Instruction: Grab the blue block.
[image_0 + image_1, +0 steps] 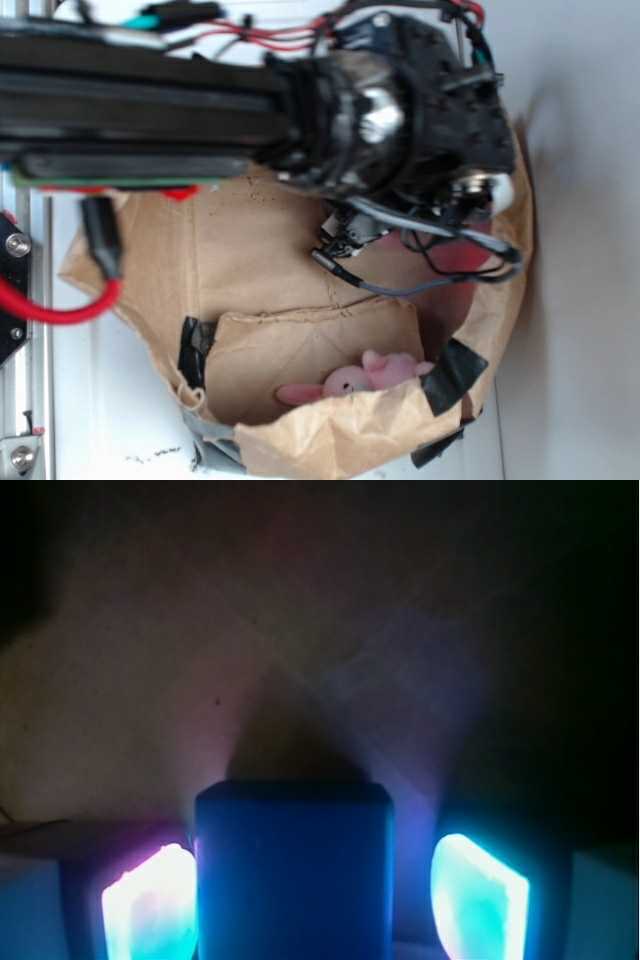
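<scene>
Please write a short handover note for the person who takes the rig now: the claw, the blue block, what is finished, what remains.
Claw: open, lowered inside the brown paper bag; its glowing pads stand on either side of the blue block, with a gap visible at the right pad.
Pink plush bunny: lies at the bag's lower edge, away from the arm.
Done: claw lined up around the block.
Left: close on the block and lift it.

A crumpled brown paper bag [300, 270] lies opened on a white surface [110, 400], patched with black tape [455, 375] at five o'clock and at seven (gray tape too, lower down). A pale wall [590, 250] fills three o'clock. Light is bright, even.
</scene>
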Controlling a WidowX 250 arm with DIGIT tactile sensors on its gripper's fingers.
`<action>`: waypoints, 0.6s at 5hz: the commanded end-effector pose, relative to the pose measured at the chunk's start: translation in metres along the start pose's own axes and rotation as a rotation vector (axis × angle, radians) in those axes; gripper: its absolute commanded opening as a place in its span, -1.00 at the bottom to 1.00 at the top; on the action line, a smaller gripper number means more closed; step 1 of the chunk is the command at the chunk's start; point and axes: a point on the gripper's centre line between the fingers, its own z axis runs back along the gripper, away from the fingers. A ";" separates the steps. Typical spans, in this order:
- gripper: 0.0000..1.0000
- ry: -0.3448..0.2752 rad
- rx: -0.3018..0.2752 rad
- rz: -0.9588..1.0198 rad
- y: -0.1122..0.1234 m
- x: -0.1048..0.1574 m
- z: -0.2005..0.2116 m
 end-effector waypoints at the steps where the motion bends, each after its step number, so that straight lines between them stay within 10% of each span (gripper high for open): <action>1: -1.00 -0.033 0.040 -0.032 -0.001 0.009 0.008; 3: -1.00 -0.103 0.029 0.005 -0.002 -0.004 0.038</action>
